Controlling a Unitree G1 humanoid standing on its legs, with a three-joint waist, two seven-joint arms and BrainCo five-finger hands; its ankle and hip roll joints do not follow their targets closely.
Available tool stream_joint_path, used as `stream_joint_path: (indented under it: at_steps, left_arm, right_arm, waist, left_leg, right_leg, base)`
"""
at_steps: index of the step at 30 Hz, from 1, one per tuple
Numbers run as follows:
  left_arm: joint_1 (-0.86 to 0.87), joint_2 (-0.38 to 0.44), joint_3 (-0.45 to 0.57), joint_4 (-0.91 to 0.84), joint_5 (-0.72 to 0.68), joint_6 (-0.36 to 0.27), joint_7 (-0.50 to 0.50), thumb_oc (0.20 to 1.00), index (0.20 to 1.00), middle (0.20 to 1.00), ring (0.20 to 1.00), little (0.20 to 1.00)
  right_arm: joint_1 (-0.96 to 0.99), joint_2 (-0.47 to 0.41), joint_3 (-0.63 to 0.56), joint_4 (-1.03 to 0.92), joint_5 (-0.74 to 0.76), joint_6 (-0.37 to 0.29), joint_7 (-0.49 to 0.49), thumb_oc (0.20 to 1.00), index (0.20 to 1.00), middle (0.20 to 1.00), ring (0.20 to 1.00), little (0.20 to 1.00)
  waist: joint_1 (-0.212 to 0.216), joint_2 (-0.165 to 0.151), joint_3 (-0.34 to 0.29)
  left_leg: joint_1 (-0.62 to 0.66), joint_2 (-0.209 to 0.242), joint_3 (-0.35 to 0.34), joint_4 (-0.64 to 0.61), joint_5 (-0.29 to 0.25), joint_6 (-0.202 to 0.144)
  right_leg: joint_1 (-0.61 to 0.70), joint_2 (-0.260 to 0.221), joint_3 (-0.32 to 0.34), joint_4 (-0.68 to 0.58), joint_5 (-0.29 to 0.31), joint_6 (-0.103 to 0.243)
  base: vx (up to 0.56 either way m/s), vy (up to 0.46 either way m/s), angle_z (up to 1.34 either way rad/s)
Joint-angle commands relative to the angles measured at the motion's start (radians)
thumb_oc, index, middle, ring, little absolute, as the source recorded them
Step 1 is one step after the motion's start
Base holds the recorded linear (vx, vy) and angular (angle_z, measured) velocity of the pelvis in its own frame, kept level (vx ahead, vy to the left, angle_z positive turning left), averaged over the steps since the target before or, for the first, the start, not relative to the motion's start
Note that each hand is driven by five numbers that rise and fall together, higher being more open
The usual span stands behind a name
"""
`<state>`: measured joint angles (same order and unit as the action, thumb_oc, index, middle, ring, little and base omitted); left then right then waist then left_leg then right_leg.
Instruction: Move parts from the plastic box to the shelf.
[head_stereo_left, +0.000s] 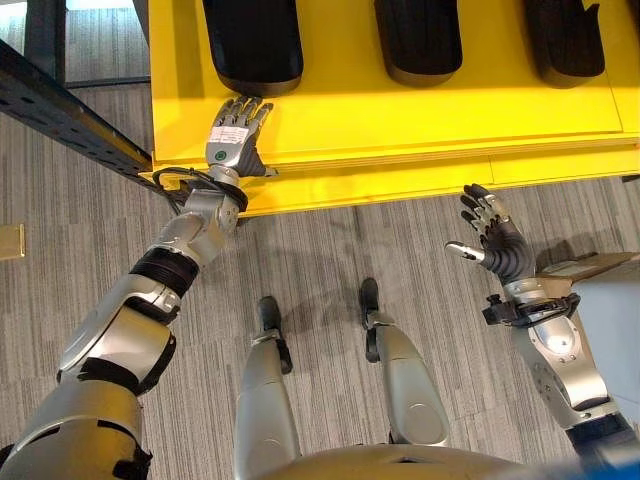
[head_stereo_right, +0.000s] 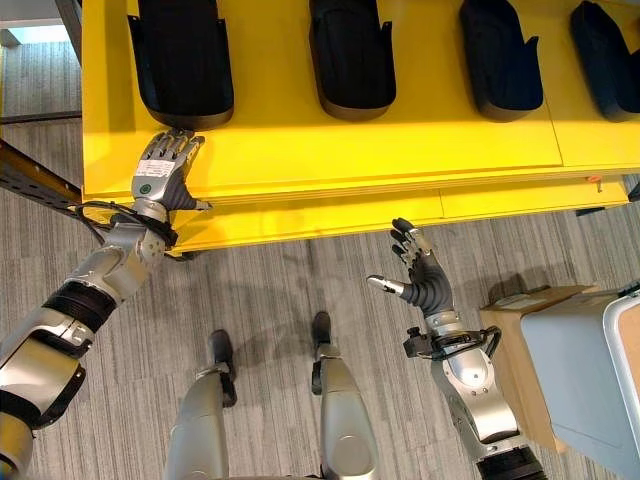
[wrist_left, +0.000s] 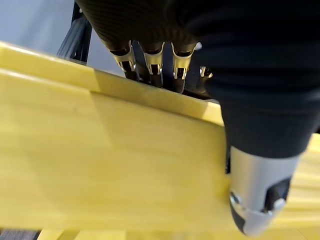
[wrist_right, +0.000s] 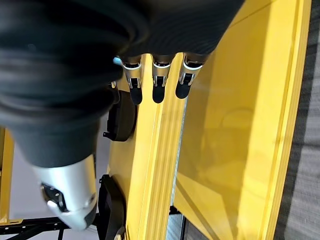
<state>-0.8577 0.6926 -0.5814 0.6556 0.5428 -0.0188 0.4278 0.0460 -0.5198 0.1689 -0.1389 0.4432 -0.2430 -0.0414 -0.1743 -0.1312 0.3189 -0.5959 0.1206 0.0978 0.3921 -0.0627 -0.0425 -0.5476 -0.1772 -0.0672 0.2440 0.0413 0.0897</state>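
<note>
Left hand (head_stereo_right: 160, 172) lies flat on the near left corner of the yellow shelf (head_stereo_right: 330, 150), palm down, fingers (wrist_left: 152, 65) straight and spread, gripping nothing. Their dark tips reach toward the near edge of the leftmost black part (head_stereo_right: 180, 60) and look just short of it; touching or not, I cannot tell. A small round green mark sits on the back of that hand; nothing on it can be read.

The shelf is smooth, glossy yellow board with a stepped, layered front edge. 4 parts rest on it in a row along the far side: the leftmost one, a second part (head_stereo_right: 350, 55), a third part (head_stereo_right: 505, 60) and a fourth part (head_stereo_right: 608, 55). All are matte black, long and rounded like shallow shells, with raised rims. Their far ends are cut off by the frame, and the fourth is clipped at the right too.

Right hand (head_stereo_right: 420, 272) hangs over the grey striped carpet floor (head_stereo_right: 270, 290), short of the shelf front, fingers straight and fanned, thumb out to the left, empty.

Far right, a grey plastic box (head_stereo_right: 575, 370) with smooth walls sits beside a brown cardboard box (head_stereo_right: 515, 350); its inside is hidden. A dark perforated metal beam (head_stereo_left: 60, 115) crosses the left edge.
</note>
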Motion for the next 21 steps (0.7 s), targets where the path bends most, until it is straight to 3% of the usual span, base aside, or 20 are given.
stream_joint_path:
  at_steps: [1, 7, 8, 9, 10, 12, 13, 21]
  left_arm:
    - [-0.222, 0.002, 0.028, 0.085, -0.106, -0.046, -0.043, 1.000, 1.000, 1.000, 1.000, 1.000]
    - [-0.273, 0.014, 0.004, 0.111, -0.167, -0.063, -0.094, 1.000, 1.000, 1.000, 1.000, 1.000]
    - [-0.295, 0.012, -0.009, 0.128, -0.189, -0.069, -0.108, 1.000, 1.000, 1.000, 1.000, 1.000]
    - [-0.303, 0.014, -0.012, 0.136, -0.206, -0.074, -0.119, 1.000, 1.000, 1.000, 1.000, 1.000]
    - [-0.311, 0.015, -0.017, 0.143, -0.219, -0.077, -0.127, 1.000, 1.000, 1.000, 1.000, 1.000]
    - [-0.337, 0.021, -0.032, 0.155, -0.236, -0.079, -0.148, 1.000, 1.000, 1.000, 1.000, 1.000]
    - [-0.350, 0.024, -0.041, 0.157, -0.244, -0.080, -0.154, 1.000, 1.000, 1.000, 1.000, 1.000]
    - [-0.405, 0.030, -0.086, 0.194, -0.275, -0.080, -0.211, 1.000, 1.000, 1.000, 1.000, 1.000]
  right_arm:
    - [0.021, -0.049, -0.035, -0.068, 0.028, -0.027, 0.021, 1.000, 1.000, 1.000, 1.000, 1.000]
    - [0.035, -0.046, -0.037, -0.072, 0.040, -0.017, 0.048, 1.000, 1.000, 1.000, 1.000, 1.000]
    - [0.039, -0.044, -0.037, -0.069, 0.042, -0.013, 0.054, 1.000, 1.000, 1.000, 1.000, 1.000]
    - [0.041, -0.043, -0.038, -0.070, 0.043, -0.013, 0.057, 1.000, 1.000, 1.000, 1.000, 1.000]
    - [0.044, -0.043, -0.037, -0.070, 0.046, -0.012, 0.060, 1.000, 1.000, 1.000, 1.000, 1.000]
    - [0.049, -0.042, -0.041, -0.070, 0.048, -0.010, 0.068, 1.000, 1.000, 1.000, 1.000, 1.000]
    - [0.051, -0.041, -0.041, -0.068, 0.050, -0.009, 0.070, 1.000, 1.000, 1.000, 1.000, 1.000]
    - [0.072, -0.036, -0.049, -0.060, 0.057, 0.005, 0.090, 1.000, 1.000, 1.000, 1.000, 1.000]
  waist:
    - [-0.049, 0.054, -0.030]
    - [-0.051, 0.054, -0.036]
    - [-0.050, 0.060, -0.040]
    - [-0.052, 0.055, -0.036]
    - [-0.050, 0.060, -0.041]
    - [-0.054, 0.056, -0.039]
    - [-0.051, 0.061, -0.043]
    - [-0.051, 0.061, -0.042]
  left_leg:
    - [0.055, 0.085, -0.023, 0.028, -0.054, -0.052]
    - [0.062, 0.081, -0.024, 0.023, -0.053, -0.051]
    - [0.074, 0.086, -0.030, 0.025, -0.081, -0.058]
    - [0.062, 0.081, -0.024, 0.024, -0.053, -0.052]
    - [0.072, 0.087, -0.030, 0.027, -0.080, -0.059]
    - [0.059, 0.083, -0.025, 0.026, -0.052, -0.051]
    - [0.070, 0.089, -0.033, 0.029, -0.080, -0.058]
    - [0.069, 0.089, -0.034, 0.033, -0.082, -0.060]
  right_leg:
    - [0.074, -0.059, -0.003, 0.009, -0.006, 0.059]
    - [0.089, -0.061, -0.004, -0.003, -0.002, 0.062]
    - [0.102, -0.055, -0.003, -0.001, -0.023, 0.070]
    - [0.092, -0.060, -0.007, -0.006, 0.000, 0.064]
    - [0.101, -0.055, -0.004, 0.000, -0.022, 0.071]
    - [0.092, -0.059, -0.007, -0.005, 0.000, 0.064]
    - [0.103, -0.054, -0.004, -0.001, -0.023, 0.071]
    - [0.109, -0.053, -0.006, -0.002, -0.024, 0.072]
  base:
    - [0.00, 0.000, 0.00]
    - [0.01, 0.000, 0.00]
    - [0.00, 0.000, 0.00]
    - [0.09, -0.003, 0.01]
    - [-0.09, -0.005, 0.02]
    - [0.00, 0.000, 0.00]
    - [0.09, -0.008, 0.01]
    - [0.01, 0.000, 0.00]
